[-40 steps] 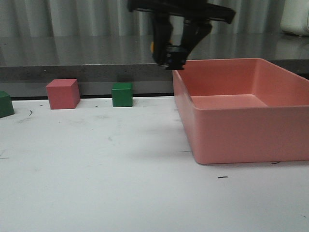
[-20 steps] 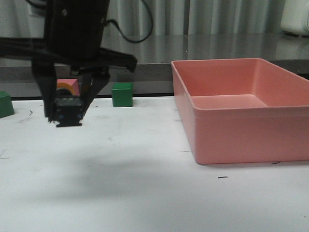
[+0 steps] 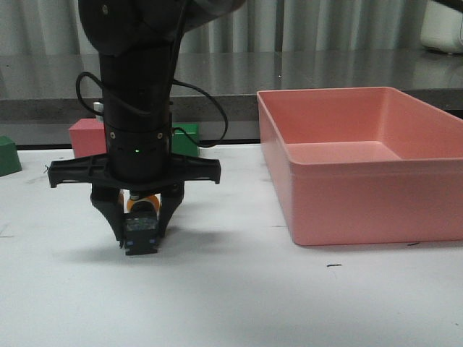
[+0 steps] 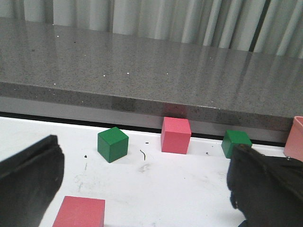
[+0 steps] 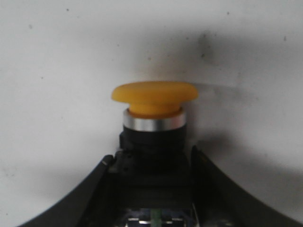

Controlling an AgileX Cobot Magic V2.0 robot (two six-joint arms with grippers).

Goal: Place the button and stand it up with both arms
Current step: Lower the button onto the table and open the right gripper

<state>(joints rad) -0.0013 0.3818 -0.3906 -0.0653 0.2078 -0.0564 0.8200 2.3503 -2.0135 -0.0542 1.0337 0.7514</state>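
My right gripper [image 3: 141, 242] hangs low over the white table, left of the middle, and is shut on the button [image 3: 141, 233]. Its black base sits between the fingers, with the yellow cap [image 3: 142, 203] showing just above. In the right wrist view the cap [image 5: 155, 97], silver ring and black collar stick out past the gripper [image 5: 152, 163], over the table. I cannot tell whether the base touches the table. My left gripper [image 4: 142, 189] shows only in the left wrist view. It is open and empty, with its fingers [image 4: 28, 175] wide apart above the table.
A large pink bin [image 3: 362, 195] stands on the right. At the table's back edge are a red cube [image 3: 85, 136] and a green cube [image 3: 189, 133], both half hidden by the arm, and another green cube [image 3: 7, 155]. The left wrist view shows cubes: green [image 4: 112, 144], red [image 4: 176, 135], green [image 4: 235, 142], red [image 4: 79, 211].
My right arm has carried the button from high beside the bin, leftward, and down close to the table, nearer the front.
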